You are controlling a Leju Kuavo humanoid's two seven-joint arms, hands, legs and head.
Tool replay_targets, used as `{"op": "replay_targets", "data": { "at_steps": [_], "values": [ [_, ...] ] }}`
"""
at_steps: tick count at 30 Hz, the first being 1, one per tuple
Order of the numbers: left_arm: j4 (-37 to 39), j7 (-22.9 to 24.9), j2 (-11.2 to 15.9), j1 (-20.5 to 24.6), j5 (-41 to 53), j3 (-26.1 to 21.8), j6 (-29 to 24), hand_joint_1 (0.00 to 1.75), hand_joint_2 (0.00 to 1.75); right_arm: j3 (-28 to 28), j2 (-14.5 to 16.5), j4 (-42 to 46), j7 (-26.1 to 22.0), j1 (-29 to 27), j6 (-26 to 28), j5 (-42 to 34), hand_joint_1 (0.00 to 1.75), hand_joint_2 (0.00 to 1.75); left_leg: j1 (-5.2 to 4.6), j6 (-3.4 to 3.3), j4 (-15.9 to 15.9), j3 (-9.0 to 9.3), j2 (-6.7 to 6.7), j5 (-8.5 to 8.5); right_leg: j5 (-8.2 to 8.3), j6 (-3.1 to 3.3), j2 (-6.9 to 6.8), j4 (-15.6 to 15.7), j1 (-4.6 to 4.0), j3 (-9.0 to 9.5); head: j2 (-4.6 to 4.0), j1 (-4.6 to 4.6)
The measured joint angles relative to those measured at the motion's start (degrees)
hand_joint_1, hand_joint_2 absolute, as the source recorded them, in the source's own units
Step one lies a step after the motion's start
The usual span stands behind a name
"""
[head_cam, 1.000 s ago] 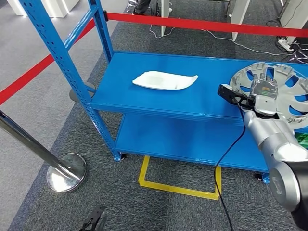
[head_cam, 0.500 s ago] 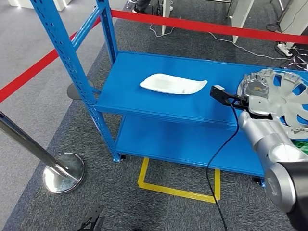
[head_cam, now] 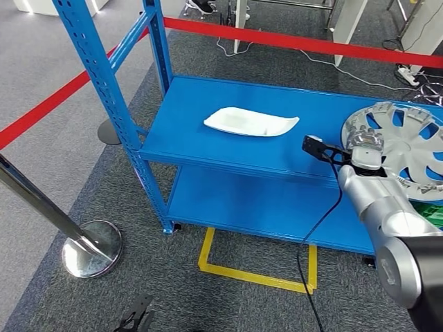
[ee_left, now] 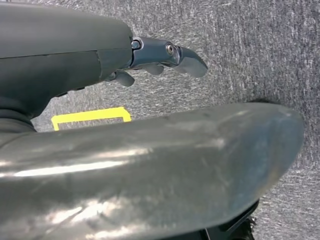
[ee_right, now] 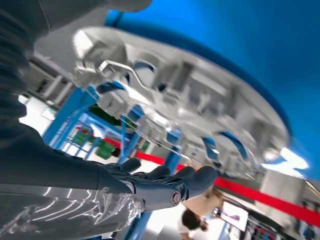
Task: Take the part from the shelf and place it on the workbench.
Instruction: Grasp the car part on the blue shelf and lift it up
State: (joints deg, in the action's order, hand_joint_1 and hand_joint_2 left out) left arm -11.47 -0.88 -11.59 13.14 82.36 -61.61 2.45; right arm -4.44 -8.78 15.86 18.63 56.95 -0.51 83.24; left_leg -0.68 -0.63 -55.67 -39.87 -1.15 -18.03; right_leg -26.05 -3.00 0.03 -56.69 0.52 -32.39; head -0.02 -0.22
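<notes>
One hubcap [head_cam: 405,142] (flat, hollow-side up)

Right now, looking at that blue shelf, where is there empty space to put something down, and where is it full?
The top deck of the blue shelf is bare from its left upright to the white part, and again along the front edge below that part. The right end is crowded: the silver wheel cover lies there with the right hand at its rim.
</notes>
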Motion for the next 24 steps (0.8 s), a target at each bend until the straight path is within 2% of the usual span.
{"op": "replay_targets", "data": {
  "at_steps": [6,12,24],
  "values": [
    [0.0,0.4,-0.2,0.0,0.4,0.1,0.1,0.00,0.00,0.6,-2.1,-0.5,3.1,-3.0,0.0,0.1,0.00,1.75,0.03,0.03,0.0,0.13,-0.02,0.01,-0.06,0.03,-0.08,0.0,-0.04,0.12,0.00,0.01],
    [0.0,0.5,-0.3,-0.2,0.5,0.2,0.3,0.00,0.00,1.5,-4.6,-0.7,3.7,-4.9,0.3,0.0,0.00,1.75,-0.02,0.02,0.0,0.19,-0.01,0.00,-0.04,0.00,-0.02,0.0,-0.02,0.40,0.00,0.02],
    [0.0,0.5,-0.3,-0.2,0.5,1.1,0.3,0.00,0.00,2.3,-5.3,-0.8,4.8,-5.2,-0.1,-0.3,0.00,1.75,0.01,0.01,0.0,0.36,-0.01,-0.05,-0.10,0.02,-0.08,0.0,-0.03,0.18,0.00,0.00]
  ]
}}
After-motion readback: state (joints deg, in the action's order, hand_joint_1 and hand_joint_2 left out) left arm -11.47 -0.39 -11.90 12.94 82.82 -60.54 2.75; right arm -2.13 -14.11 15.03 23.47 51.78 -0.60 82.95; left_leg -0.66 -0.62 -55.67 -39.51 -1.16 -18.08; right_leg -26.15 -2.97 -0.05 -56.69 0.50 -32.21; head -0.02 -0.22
